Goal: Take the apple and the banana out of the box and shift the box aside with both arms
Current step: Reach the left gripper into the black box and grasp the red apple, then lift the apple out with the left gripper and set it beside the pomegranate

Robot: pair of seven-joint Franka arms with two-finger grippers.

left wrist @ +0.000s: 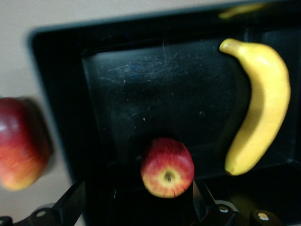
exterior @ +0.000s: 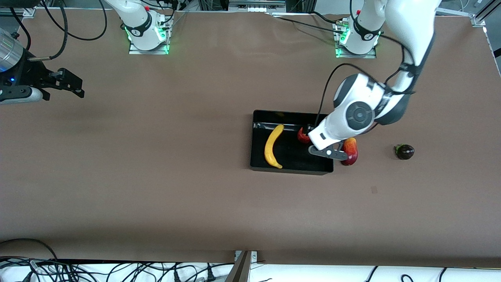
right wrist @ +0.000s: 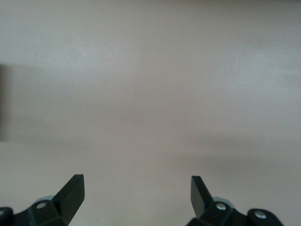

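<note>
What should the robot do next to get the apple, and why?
Probably lower the left gripper a little and close on the apple. Its jaws are open and the apple sits right between them in the left wrist view, resting in the box with the banana. The right gripper waits open over bare table.

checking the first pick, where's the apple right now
The apple is in the box, at the left arm's end of it, apart from the banana. The open left tool is over it.
</note>
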